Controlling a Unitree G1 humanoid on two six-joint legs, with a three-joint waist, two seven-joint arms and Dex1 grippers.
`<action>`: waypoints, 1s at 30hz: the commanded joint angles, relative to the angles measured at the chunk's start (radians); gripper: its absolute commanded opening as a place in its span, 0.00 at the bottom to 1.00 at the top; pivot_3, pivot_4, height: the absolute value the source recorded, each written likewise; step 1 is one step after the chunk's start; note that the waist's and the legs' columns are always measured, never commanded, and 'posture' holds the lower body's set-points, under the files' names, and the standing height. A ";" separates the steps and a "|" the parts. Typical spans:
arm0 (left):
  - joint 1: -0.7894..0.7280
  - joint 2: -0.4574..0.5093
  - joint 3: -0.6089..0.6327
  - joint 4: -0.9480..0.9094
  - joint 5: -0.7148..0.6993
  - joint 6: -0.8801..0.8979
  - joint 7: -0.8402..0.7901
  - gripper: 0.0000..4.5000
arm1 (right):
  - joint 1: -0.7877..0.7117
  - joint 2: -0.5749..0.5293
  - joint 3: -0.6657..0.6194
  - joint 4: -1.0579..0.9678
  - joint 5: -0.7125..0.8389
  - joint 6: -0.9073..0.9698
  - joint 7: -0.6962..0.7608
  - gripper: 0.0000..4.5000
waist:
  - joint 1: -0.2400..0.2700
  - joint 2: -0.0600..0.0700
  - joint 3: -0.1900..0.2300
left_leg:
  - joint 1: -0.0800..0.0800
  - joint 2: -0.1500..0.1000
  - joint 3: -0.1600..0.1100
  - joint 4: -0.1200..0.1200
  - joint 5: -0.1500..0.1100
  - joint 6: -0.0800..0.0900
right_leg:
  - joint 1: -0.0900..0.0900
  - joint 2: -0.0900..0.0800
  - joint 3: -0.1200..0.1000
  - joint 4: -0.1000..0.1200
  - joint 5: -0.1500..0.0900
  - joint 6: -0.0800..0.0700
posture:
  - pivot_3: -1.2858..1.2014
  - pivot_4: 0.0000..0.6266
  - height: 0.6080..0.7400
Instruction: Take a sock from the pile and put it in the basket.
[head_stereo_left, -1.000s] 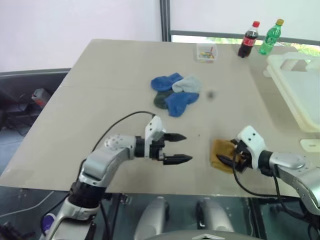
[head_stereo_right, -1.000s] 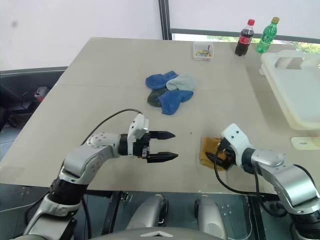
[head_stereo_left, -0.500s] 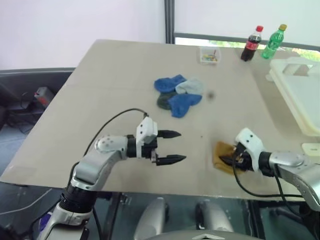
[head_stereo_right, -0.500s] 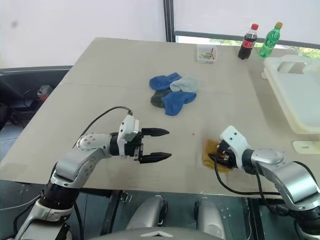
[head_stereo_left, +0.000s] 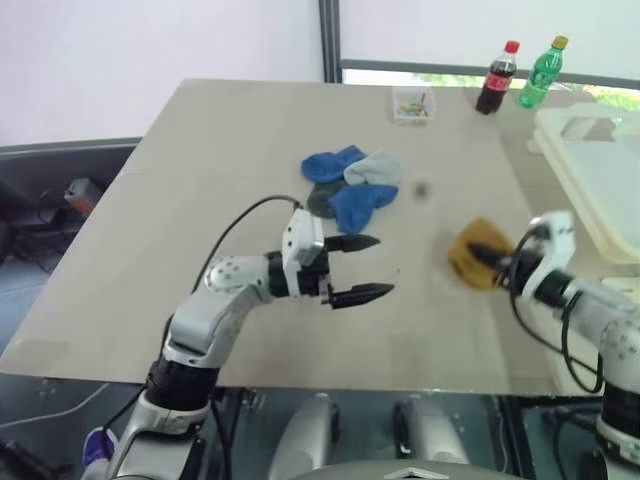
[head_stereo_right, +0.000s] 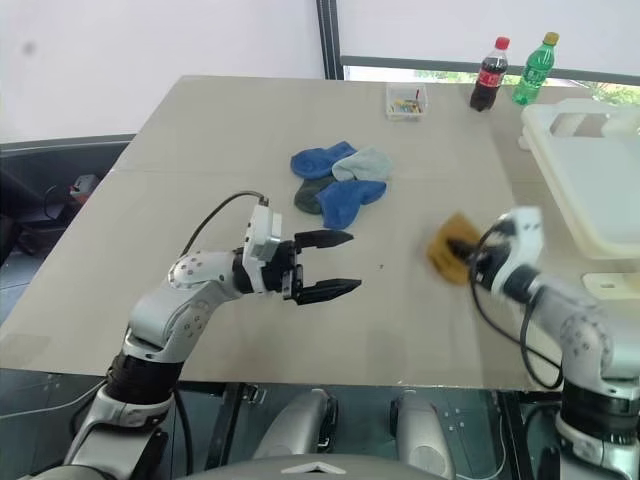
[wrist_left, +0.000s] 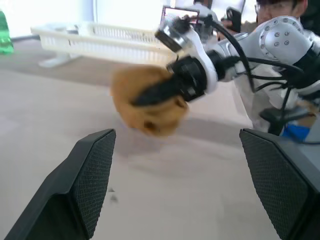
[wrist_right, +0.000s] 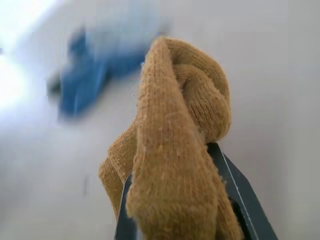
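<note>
No words or numbers can be read here. The dark bottle (head_stereo_left: 496, 79) with the red cap has a red label, and the green bottle (head_stereo_left: 540, 74) has a label too, but the letters are too small to make out. The small clear box (head_stereo_left: 412, 105) shows no writing.

We hold our left gripper (head_stereo_left: 366, 268) level over the table, pointing right, its two black fingers spread wide and empty. Our right gripper (head_stereo_left: 487, 257) is raised, fingers pinched on a mustard sock (head_stereo_left: 470, 258), forearm angled inward
</note>
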 joint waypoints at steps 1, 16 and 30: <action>-0.064 -0.081 -0.017 0.021 0.009 -0.049 0.057 0.94 | -0.212 -0.046 -0.137 0.165 -0.033 -0.081 -0.166 0.00 | 0.002 0.001 0.001 | -0.001 0.000 0.002 0.000 0.000 0.000 | -0.001 0.000 0.001 0.000 0.000 0.000 | 0.52 0.24 1.00; -0.091 -0.206 -0.057 0.054 0.065 -0.090 0.174 0.94 | -0.783 -0.340 -0.111 1.524 -0.360 -0.745 -0.332 0.27 | -0.028 0.000 0.001 | -0.001 0.000 0.023 -0.014 0.000 0.000 | -0.010 0.000 0.016 -0.002 0.000 0.000 | 0.52 0.24 1.00; -0.067 -0.188 -0.060 0.069 0.080 -0.105 0.195 0.94 | -0.736 -0.412 -0.084 1.430 -0.348 -0.636 -0.272 0.99 | -0.025 0.000 0.002 | 0.000 0.001 0.030 -0.011 0.000 0.002 | -0.010 0.002 0.024 -0.002 0.001 0.002 | 0.52 0.24 1.00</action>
